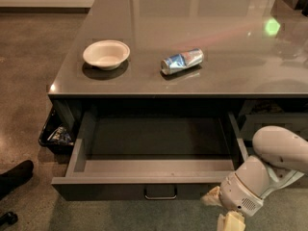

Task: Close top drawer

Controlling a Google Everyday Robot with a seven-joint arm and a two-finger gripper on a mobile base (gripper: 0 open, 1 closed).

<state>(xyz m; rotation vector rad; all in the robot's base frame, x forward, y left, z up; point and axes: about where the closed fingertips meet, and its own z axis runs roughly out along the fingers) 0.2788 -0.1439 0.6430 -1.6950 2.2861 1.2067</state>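
Wide, shallow dark grey metal top drawer point(154, 153) stands open beneath glossy grey bench point(231, 78). White robot hand point(220, 210) low, just beside drawer's front right corner, fingers spread, gripping nothing. White bowl point(106, 54), crushed can point(182, 61) on bench.

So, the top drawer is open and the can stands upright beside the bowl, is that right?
Not quite: the camera view shows the can lying on its side. The top drawer is open, with the gripper by its front's right end.

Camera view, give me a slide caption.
Top drawer stands open, pincer low by its front's right end.
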